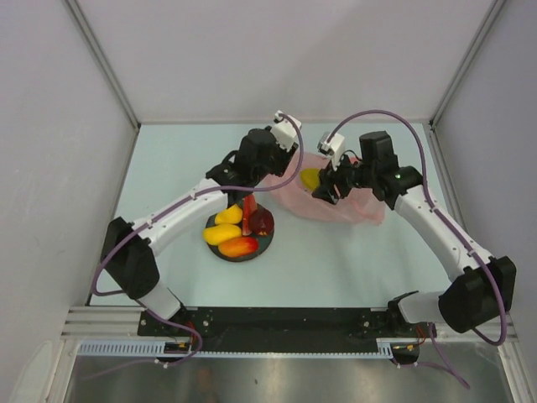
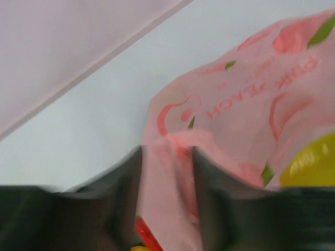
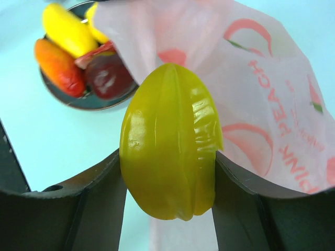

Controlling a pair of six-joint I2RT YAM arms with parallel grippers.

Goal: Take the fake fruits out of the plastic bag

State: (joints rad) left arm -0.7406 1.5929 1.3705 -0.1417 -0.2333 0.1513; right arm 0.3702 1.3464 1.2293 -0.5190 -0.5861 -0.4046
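While the right tool (image 3: 168, 180) is clamped on a yellow-green starfruit (image 3: 170, 141), one finger pressed to each side, that fruit sits up in the air over the left part of the pink bag (image 1: 357, 210), clear of the film in the wrist view. The bag itself lies crumpled on the table (image 1: 336, 264), right of centre, with PINK PEACH printed on it.

The left tool (image 2: 167, 178) is at the bag's left edge, and here it gets fuzzy. The wrist shot is blurred. The fingers (image 2: 128, 198) stand a little apart with a fold of bag running between them, but I honestly can't tell if they're pinching it or just sitting loose around it.

Just left of the bag there's a dark plate (image 1: 265, 246) with the fruit that's already out:
- two yellow mangoes (image 1: 222, 233)
- a red-orange mango (image 1: 239, 247) at the near rim
- a dark red piece (image 1: 261, 221) on the right side
- a red slice (image 1: 249, 208) poking up at the back

Plate and bag sit close together. From above I can't say if they touch. Can't see into the bag well enough to say what's in it either.
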